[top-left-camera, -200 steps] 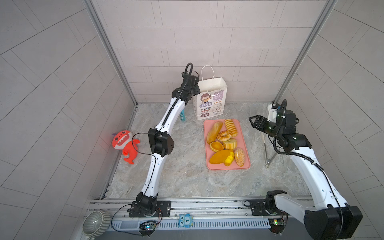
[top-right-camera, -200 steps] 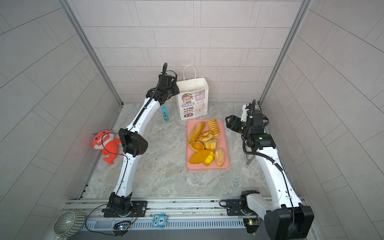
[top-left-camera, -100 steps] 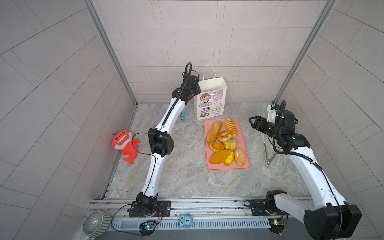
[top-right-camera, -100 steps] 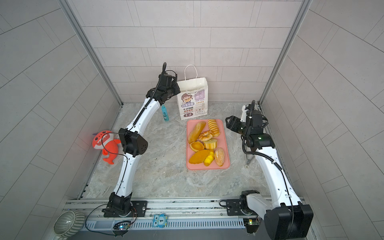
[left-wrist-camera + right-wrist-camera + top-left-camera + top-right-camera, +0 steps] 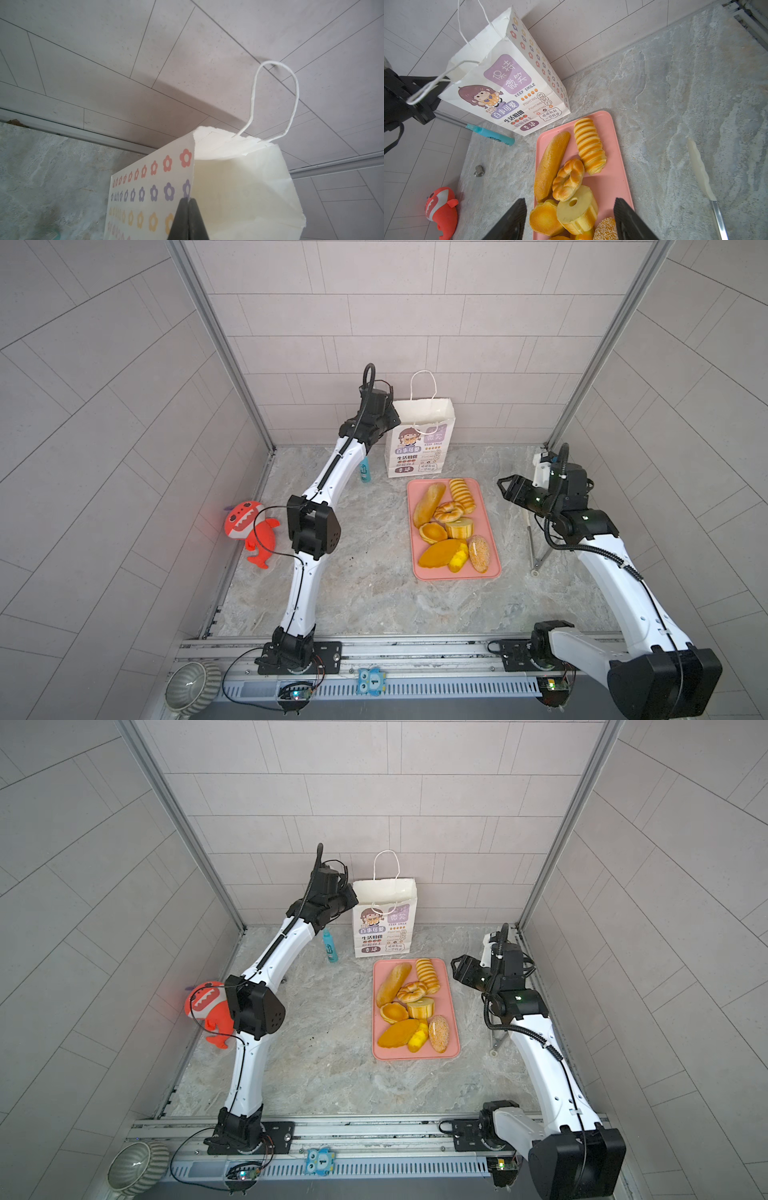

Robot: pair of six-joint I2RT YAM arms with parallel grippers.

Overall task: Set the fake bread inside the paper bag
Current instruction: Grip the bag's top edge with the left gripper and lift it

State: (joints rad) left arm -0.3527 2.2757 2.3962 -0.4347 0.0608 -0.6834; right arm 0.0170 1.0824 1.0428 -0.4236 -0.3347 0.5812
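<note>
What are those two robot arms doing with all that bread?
They are getting ready to pack. The left gripper is shut on the top edge of the paper bag, which stands upright just behind the pink tray. The right gripper hangs open above the tray and holds nothing. The fake bread, eight pieces, lies on the tray, so no piece has been picked up yet.
</note>
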